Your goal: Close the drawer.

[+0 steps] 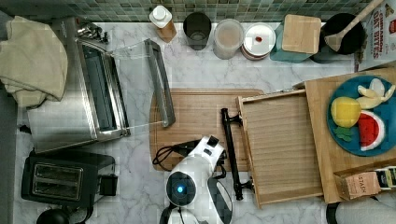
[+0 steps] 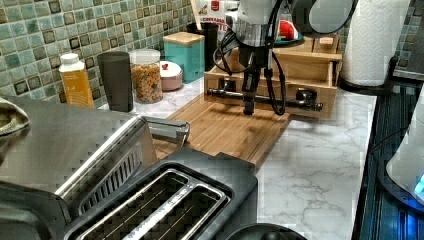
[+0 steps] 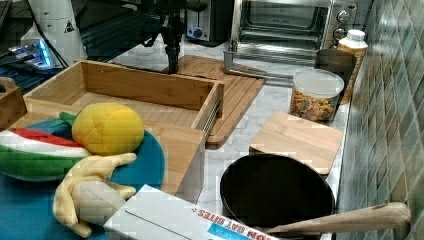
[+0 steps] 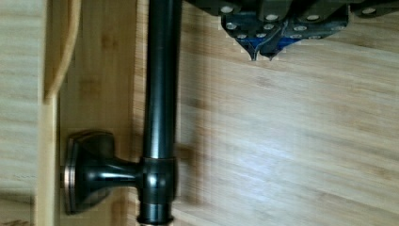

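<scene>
The drawer (image 1: 280, 144) is a light wooden tray, pulled well out of its wooden case toward the top view's left. Its long black bar handle (image 1: 232, 154) runs along the front. My gripper (image 2: 248, 109) hangs fingers-down just in front of the handle, over the cutting board, and is shut with nothing in it. In the wrist view the gripper's (image 4: 262, 55) tips meet, a short gap away from the handle (image 4: 160, 84). Seen in the right view, the gripper (image 3: 173, 67) stands just beyond the drawer's (image 3: 140, 87) front wall.
A bamboo cutting board (image 1: 196, 116) lies under the gripper. The oven's glass door (image 1: 159, 79) hangs open beside it, with a toaster (image 1: 60, 179) near the arm. The wooden case (image 1: 322, 140) carries a blue plate of toy fruit. Jars line the tiled wall.
</scene>
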